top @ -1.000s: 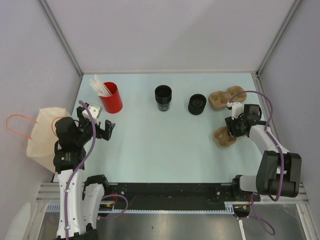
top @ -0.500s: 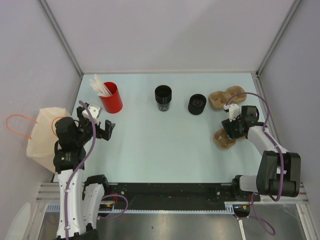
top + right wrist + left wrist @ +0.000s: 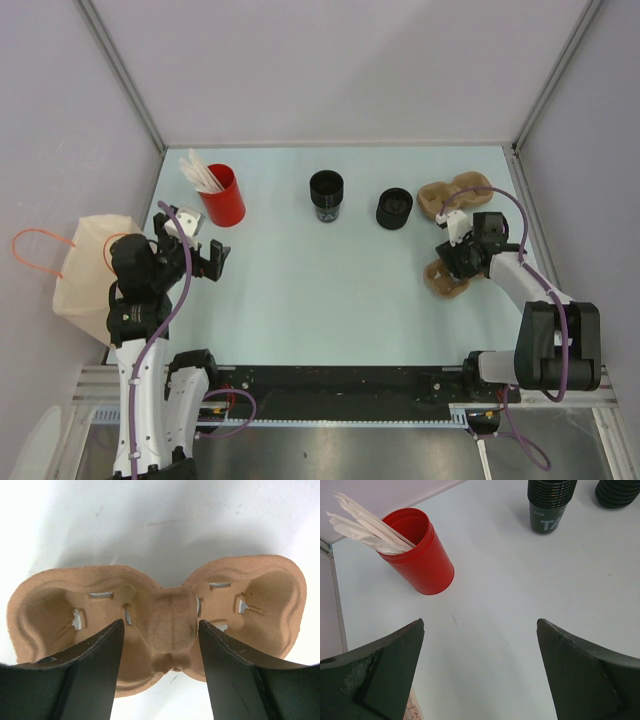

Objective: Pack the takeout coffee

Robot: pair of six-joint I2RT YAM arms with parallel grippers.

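Table: a pale blue-green tabletop point(image 3: 300, 300) is carrying everything, with grey walls closing it in on three sides.
Bag: a beige paper bag with orange cord handles point(image 3: 85, 270) is sitting off the table's left edge, beside the left arm; I cannot see inside it.
Left gripper: the left gripper point(image 3: 480, 630) is hovering over bare table near the left edge, its fingers spread as wide as they go and holding nothing.
Right gripper: the right gripper point(image 3: 160, 625) is hanging low over the nearer carrier, its fingers parted and straddling the narrow bridge between the two wells, not pinching it as far as I can tell.
Nearer carrier: a brown moulded-pulp two-cup carrier point(image 3: 172, 610) is lying flat at the right side of the table, both wells empty.
Farther carrier: a second brown pulp carrier point(image 3: 455, 192) is lying just behind it, toward the back right corner.
Red cup: a tall red plastic cup point(image 3: 224, 198) is standing at the back left, with white wrapped sticks point(image 3: 198, 172) leaning out of it.
Takeout coffee: a stack of black disposable cups point(image 3: 326, 193) is standing upright at the back middle of the table, well apart from both grippers and from the bag.
Lids: a squatter stack of black round lids point(image 3: 394, 208) is sitting just right of it.
Progress: the packing looks barely begun. No cup is sitting in a carrier, and nothing visible is going into the bag. The right arm seems to be preparing to take the carrier. Seating the coffee and bagging it are left to do.
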